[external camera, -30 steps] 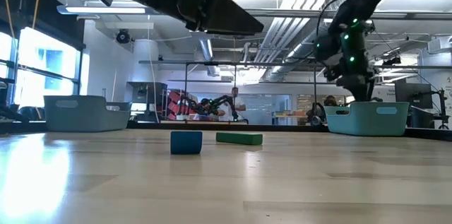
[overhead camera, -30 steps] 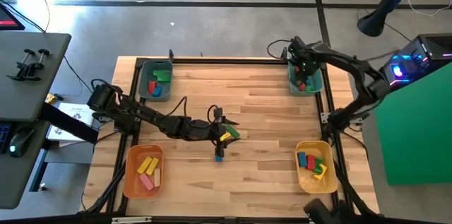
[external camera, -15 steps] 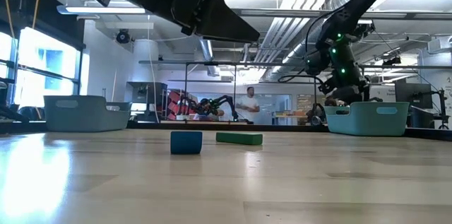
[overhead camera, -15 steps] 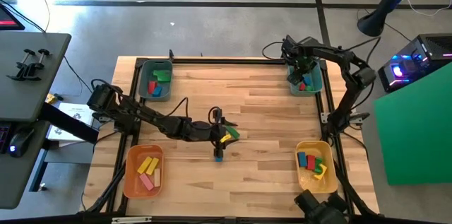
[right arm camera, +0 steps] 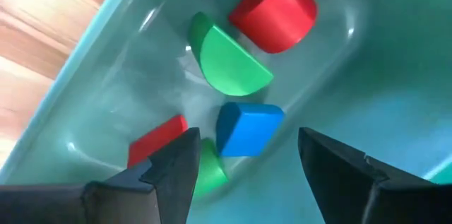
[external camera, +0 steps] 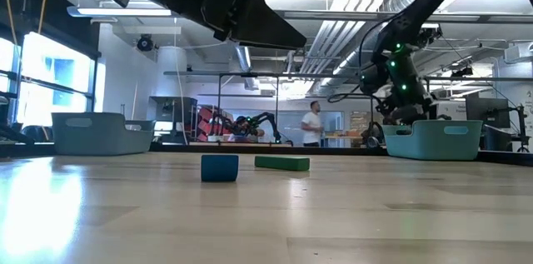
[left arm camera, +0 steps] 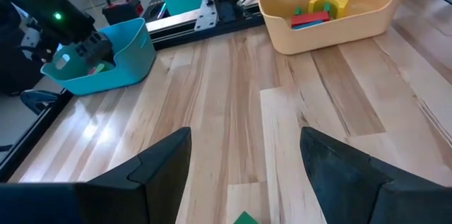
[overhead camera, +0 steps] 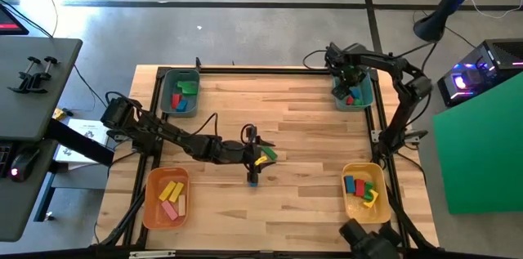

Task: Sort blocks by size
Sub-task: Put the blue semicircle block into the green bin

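Two blocks lie flat mid-table: a green bar (overhead camera: 269, 154) (external camera: 281, 163) and, nearer the front edge, a blue cube (overhead camera: 253, 181) (external camera: 220, 167). My left gripper (overhead camera: 258, 153) (left arm camera: 244, 174) hangs open well above them, and the green bar's tip (left arm camera: 245, 217) shows between its fingers. My right gripper (overhead camera: 350, 87) (right arm camera: 244, 167) is open over the far-right teal bin (overhead camera: 365, 96) and points down into it. Under it in the bin lie red (right arm camera: 274, 8), green (right arm camera: 229, 58) and blue (right arm camera: 246, 128) blocks.
A teal bin (overhead camera: 167, 96) with blocks stands far left. An orange bin (overhead camera: 152, 202) with yellow and pink blocks stands near left. A yellow bin (overhead camera: 351, 200) with mixed blocks stands near right. A black frame (overhead camera: 270, 69) rims the table. A person stands in the room behind.
My right gripper has sunk toward the far-right teal bin and shifted a little toward the table's left, its arm folding closer. The mid-table blocks have not moved.
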### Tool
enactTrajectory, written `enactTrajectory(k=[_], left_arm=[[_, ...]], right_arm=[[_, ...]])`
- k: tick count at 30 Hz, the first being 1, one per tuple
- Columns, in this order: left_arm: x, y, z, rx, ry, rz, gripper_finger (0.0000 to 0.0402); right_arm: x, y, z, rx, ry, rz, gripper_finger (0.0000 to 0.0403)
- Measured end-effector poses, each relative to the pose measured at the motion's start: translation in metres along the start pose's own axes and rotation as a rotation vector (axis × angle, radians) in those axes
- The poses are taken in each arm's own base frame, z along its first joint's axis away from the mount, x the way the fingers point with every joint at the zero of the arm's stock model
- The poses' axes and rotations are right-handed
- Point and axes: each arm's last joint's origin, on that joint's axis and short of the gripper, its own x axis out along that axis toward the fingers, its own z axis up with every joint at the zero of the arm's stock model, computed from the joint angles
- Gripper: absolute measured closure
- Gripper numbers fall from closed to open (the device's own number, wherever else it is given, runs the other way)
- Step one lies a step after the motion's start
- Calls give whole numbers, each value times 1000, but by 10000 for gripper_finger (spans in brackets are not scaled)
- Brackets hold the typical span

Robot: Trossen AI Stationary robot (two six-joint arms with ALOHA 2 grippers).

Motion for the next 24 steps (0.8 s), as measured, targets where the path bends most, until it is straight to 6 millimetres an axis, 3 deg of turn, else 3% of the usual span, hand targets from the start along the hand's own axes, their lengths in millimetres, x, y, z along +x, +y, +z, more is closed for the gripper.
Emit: enactTrajectory(k=[13, 24], left_arm=[[0, 0, 1, -1, -7, 1, 149], [0, 0, 1, 0, -7, 1, 149]], right_arm=[[20, 7, 9, -17, 71, 27, 169], [20, 5, 8, -5, 76, 23, 212]])
